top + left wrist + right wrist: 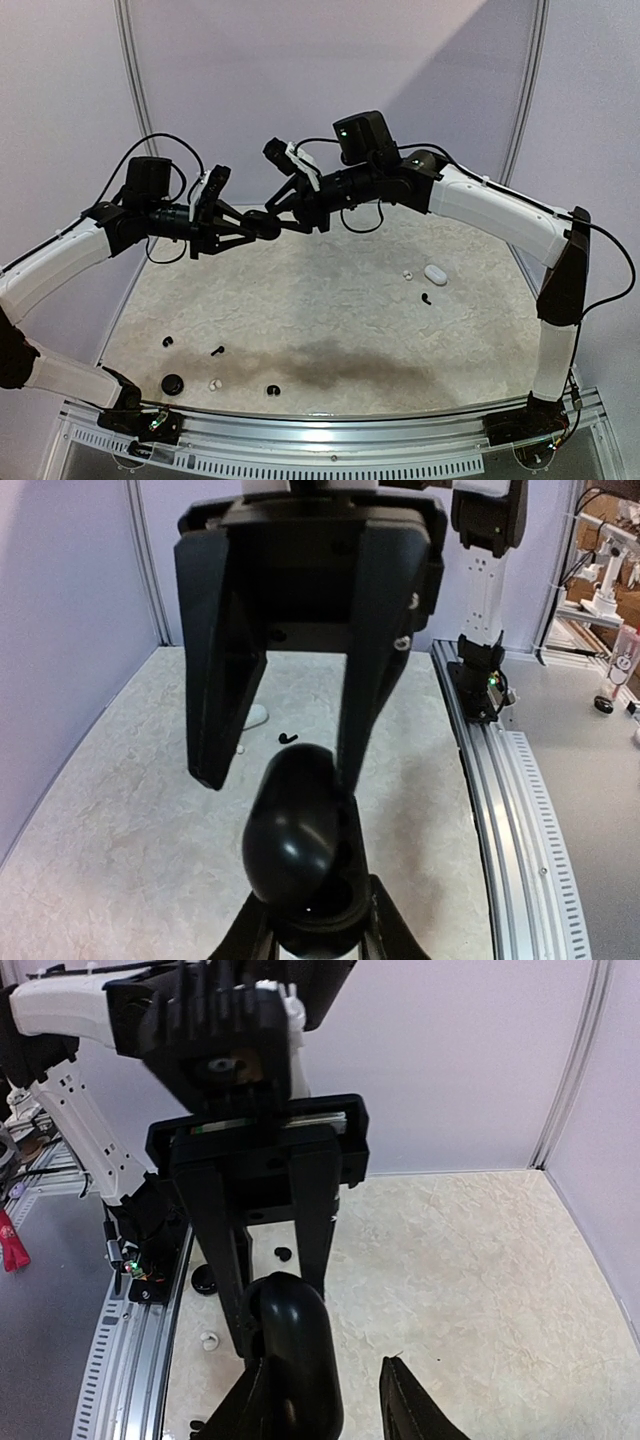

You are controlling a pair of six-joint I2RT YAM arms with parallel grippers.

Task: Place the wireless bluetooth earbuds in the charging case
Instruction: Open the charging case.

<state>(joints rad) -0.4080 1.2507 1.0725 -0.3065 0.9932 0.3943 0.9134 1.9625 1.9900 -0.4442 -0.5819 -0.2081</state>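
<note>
Case of glossy black plastic (295, 840), egg-shaped, seemingly clamped by left pincer (280, 775); right pincer (325, 1370) beside the case, parted, one finger clear.

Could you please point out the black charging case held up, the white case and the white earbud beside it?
black charging case (295, 830): left wrist view, its glossy rounded shell.
white case (435, 273): top external view, middle of its top.
white earbud (407, 273): top external view, its body.

Light falls soft and even from overhead. A broad dim shadow lies on the table (450, 340) toward its near edge, which bows in the top view. Above the table, the glossy charging case (295, 840) shows small glints and looks slightly blurred.
</note>
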